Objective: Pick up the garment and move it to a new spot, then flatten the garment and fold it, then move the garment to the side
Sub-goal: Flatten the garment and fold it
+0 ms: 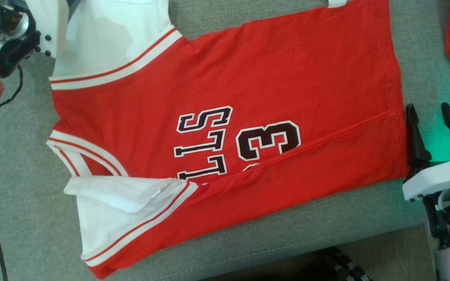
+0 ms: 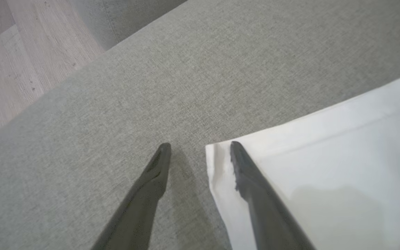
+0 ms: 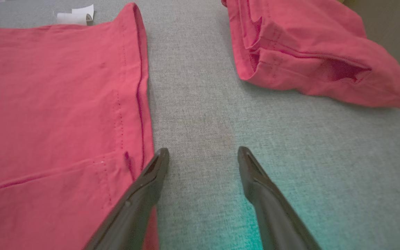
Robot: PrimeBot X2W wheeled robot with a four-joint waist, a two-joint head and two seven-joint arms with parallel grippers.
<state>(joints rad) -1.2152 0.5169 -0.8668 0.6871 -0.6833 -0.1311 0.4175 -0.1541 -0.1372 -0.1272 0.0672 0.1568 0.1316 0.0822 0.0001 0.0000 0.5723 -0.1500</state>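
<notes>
Here, a smooth red jersey (image 1: pixel 248 78) is spread on a woven grey cushion (image 1: pixel 287 234). The left gripper (image 2: pixel 200 147) is held parted astride its white sleeve (image 2: pixel 325 156), the right gripper (image 1: pixel 428 108) parted beside its hem (image 3: pixel 141 86).

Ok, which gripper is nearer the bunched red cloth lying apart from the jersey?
Right. The right gripper sits open at the hem end of the jersey, with the bunched red cloth just ahead. The left gripper is at the white sleeve, the opposite end.
</notes>
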